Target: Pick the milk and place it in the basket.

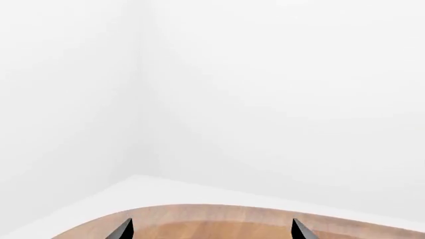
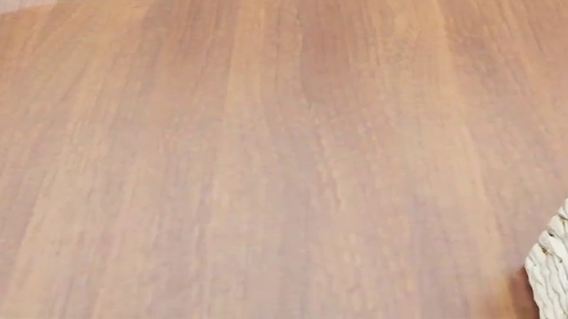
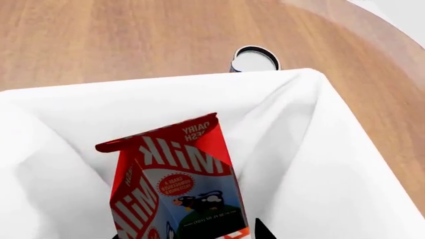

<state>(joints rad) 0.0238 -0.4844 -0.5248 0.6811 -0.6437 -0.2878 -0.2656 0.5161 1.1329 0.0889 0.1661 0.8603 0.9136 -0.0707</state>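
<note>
In the right wrist view the milk point(image 3: 174, 184), a carton with a red top, white "Milk" lettering and a cow picture, sits between the fingers of my right gripper point(image 3: 189, 234). The gripper is shut on it and holds it inside the white cloth lining of the basket point(image 3: 319, 164). Only a dark fingertip point(image 3: 262, 231) shows beside the carton. A woven corner of the basket shows in the head view point(image 2: 550, 272). My left gripper point(image 1: 211, 231) is open and empty over the table's edge, away from the milk.
A small round can with a dark rim and pale top point(image 3: 254, 59) stands on the wooden table point(image 2: 266, 159) just past the basket's far rim. The table's curved edge point(image 1: 219, 209) borders a white floor and walls.
</note>
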